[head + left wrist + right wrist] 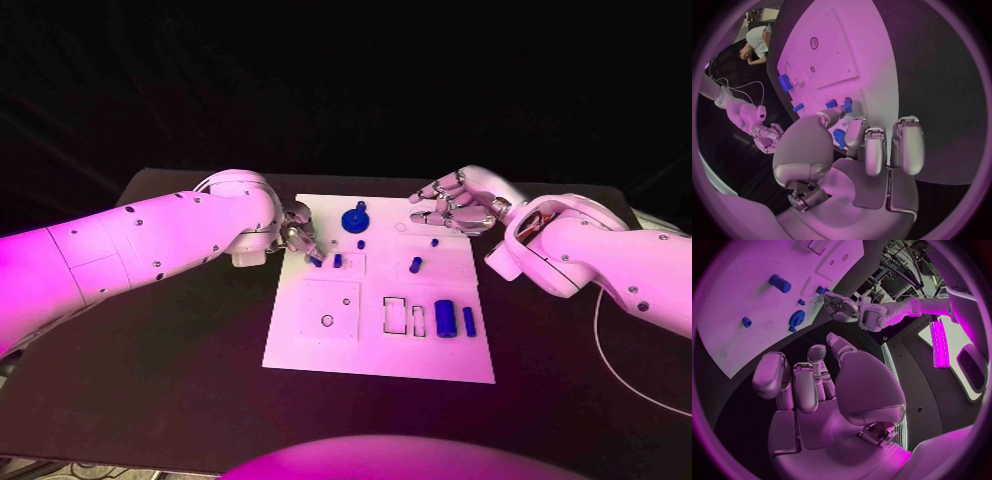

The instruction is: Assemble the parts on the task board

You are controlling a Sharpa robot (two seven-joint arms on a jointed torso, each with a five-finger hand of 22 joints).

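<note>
Looking down on the black table (173,340), we see the white task board (382,345) lying in its middle, with both arms reaching in over its far end. A thin pale cable (613,345) trails across the table beside the right arm.

The left hand (296,235) sits at the board's left edge, fingers curled down by two small blue parts (326,261) just inside that edge. In the left wrist view a blue piece (839,137) shows between its thumb and fingers (856,134), yet we cannot tell whether it is actually pinched.

The right hand (454,205) hovers over the board's far right corner, fingers loosely bent and apart, holding nothing.

On the board we find a blue disc with a peg (355,221) at the far end, a short blue peg (415,265) near the middle, and a blue cylinder (446,318) with a slimmer blue bar (469,320) beside outlined recesses (404,315) nearer us
</note>
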